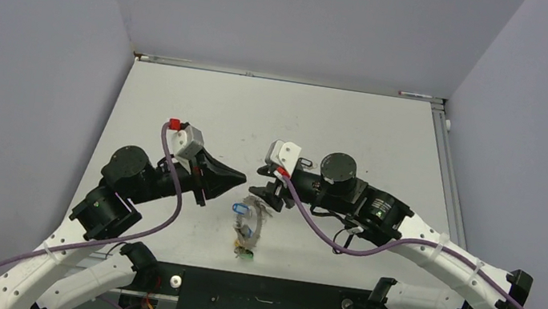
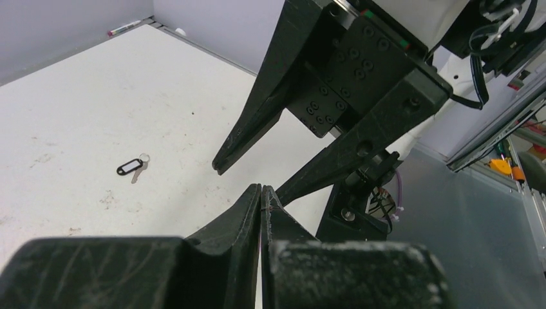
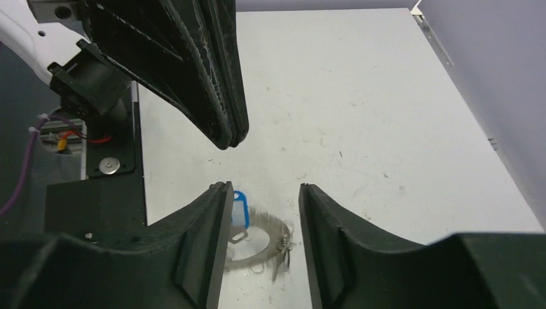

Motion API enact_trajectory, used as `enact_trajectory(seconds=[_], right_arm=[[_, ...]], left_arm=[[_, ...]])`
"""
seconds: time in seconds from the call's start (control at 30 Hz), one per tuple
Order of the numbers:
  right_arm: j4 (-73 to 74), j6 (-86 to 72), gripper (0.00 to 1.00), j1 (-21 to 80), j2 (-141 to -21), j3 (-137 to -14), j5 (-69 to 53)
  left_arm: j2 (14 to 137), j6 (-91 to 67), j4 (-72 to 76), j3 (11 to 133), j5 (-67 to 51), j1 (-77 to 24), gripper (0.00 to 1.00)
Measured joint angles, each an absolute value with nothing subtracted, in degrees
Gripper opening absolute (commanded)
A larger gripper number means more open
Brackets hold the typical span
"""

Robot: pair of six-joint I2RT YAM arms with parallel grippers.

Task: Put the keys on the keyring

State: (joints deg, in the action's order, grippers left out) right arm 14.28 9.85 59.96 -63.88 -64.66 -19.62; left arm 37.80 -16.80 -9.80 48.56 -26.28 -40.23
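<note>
The grey keyring is in the air above the white table between the two arms, and looks blurred in the right wrist view. A blue-headed key rests against the ring's left side, and more keys with green and yellow heads cluster at its near end. My right gripper hangs open above the ring with nothing between its fingers. My left gripper is shut, its tips close to the right gripper's. A black-tagged key lies alone on the table.
The black base plate runs along the near edge between the arm bases. Grey walls close in the table's left, far and right sides. The left gripper's shut fingers hang just beyond the right gripper's tips.
</note>
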Motion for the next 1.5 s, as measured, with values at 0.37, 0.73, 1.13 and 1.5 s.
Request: enact_trajectory(seconds=[0.37,0.73,1.13,1.5], right_arm=[[12.62,8.80,0.50,59.92,-60.93,-61.95,-11.99],[8.88,-0.84,0.50,59.92,-60.66,-55.05,2.98],[8.12,-9.98,0.50,59.66,-66.37,-52.27,12.29],[7.33,-12.86,0.50,59.64,-68.16,-50.61,13.06]], left_arm=[[37.91,-20.95,-7.09,47.70,-17.34,-39.64,0.12],[38.24,-28.47,-17.69,38.06,9.54,-39.55,0.55],[38.20,-55.53,-38.06,35.55,21.26,-39.11,0.84],[48.69,-77.60,-45.54,32.99,17.32,-38.83,0.70]])
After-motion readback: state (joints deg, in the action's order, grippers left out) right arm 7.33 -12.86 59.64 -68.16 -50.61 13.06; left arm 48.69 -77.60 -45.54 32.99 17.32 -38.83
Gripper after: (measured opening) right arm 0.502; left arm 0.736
